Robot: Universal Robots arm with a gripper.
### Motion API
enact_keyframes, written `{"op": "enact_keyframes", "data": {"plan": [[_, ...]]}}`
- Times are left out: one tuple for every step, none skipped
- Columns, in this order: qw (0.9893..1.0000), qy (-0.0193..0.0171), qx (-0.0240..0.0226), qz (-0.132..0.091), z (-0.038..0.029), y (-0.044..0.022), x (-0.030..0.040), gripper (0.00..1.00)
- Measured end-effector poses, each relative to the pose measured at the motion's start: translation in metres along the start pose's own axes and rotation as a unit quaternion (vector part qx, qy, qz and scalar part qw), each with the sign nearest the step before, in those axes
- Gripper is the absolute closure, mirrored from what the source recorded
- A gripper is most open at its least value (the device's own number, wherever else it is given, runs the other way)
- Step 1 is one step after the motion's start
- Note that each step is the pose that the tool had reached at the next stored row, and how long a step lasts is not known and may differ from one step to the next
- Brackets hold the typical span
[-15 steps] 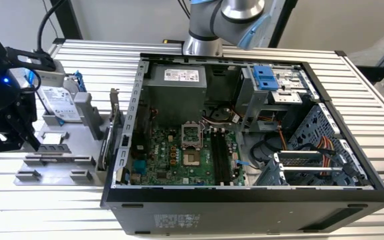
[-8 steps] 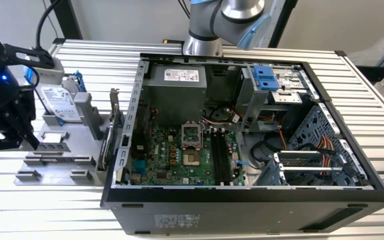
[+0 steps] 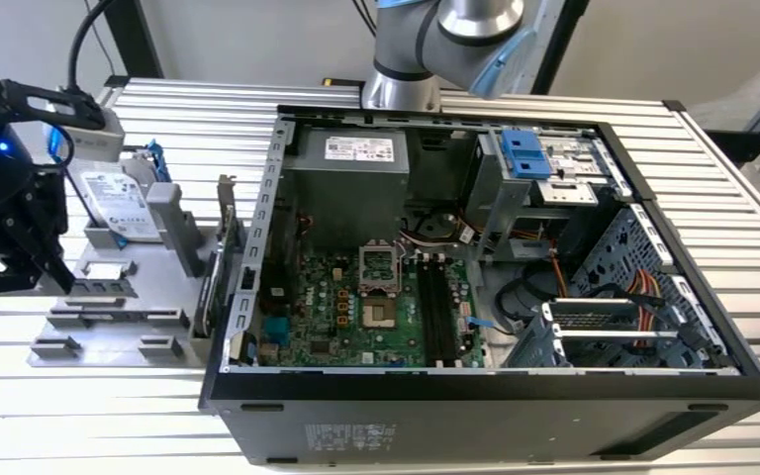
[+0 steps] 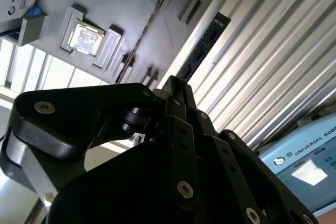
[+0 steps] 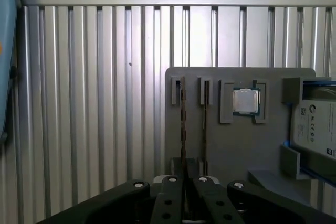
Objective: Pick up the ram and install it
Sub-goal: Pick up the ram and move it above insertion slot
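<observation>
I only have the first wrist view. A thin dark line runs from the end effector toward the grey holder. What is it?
Observer: The second wrist view shows its flat side: the ram, a blue stick, gripped in the end effector.
Operator: Where's the computer?
Observer: In the exterior view, the open computer case lies to the exterior view's right of the grey holder; the end effector is by the holder.
Operator: What's inside it?
Observer: A motherboard with long black memory slots beside the CPU socket.

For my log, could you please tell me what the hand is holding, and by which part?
The hand pinches the ram, seemingly near its middle, with an end sticking out on each side of its fingertips.
</observation>
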State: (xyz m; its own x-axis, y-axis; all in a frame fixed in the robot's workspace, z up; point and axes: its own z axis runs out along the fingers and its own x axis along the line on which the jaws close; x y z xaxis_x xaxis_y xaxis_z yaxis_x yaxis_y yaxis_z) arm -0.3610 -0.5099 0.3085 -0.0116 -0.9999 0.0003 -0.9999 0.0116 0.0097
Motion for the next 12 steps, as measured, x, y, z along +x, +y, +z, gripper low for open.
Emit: {"op": "enact_keyframes", "data": {"plan": [[1.0000, 0.0000, 0.0000, 0.000, -0.0008, 0.0000, 0.0000, 1.00], [1.0000, 0.0000, 0.0000, 0.000, -0.0016, 0.0000, 0.0000, 1.00], [1.0000, 0.0001, -0.0001, 0.000, -0.0024, 0.0000, 0.0000, 1.00], [1.0000, 0.0000, 0.0000, 0.000, -0.0031, 0.0001, 0.0000, 1.00], [1.0000, 0.0000, 0.0000, 0.000, -0.0039, 0.0001, 0.0000, 1.00], [1.0000, 0.0001, -0.0001, 0.000, -0.0047, 0.0001, 0.0000, 1.00], [1.0000, 0.0000, 0.0000, 0.000, -0.0053, 0.0001, 0.0000, 1.00], [1.0000, 0.0000, 0.0000, 0.000, -0.0061, 0.0001, 0.0000, 1.00], [1.0000, 0.0000, 0.0000, 0.000, -0.0069, 0.0001, 0.0000, 1.00], [1.0000, 0.0000, 0.0000, 0.000, -0.0075, 0.0001, 0.0000, 1.00], [1.0000, 0.0000, 0.0000, 0.000, -0.0082, 0.0001, 0.0000, 1.00], [1.0000, 0.0000, -0.0001, 0.000, -0.0088, 0.0001, 0.0000, 1.00]]}}
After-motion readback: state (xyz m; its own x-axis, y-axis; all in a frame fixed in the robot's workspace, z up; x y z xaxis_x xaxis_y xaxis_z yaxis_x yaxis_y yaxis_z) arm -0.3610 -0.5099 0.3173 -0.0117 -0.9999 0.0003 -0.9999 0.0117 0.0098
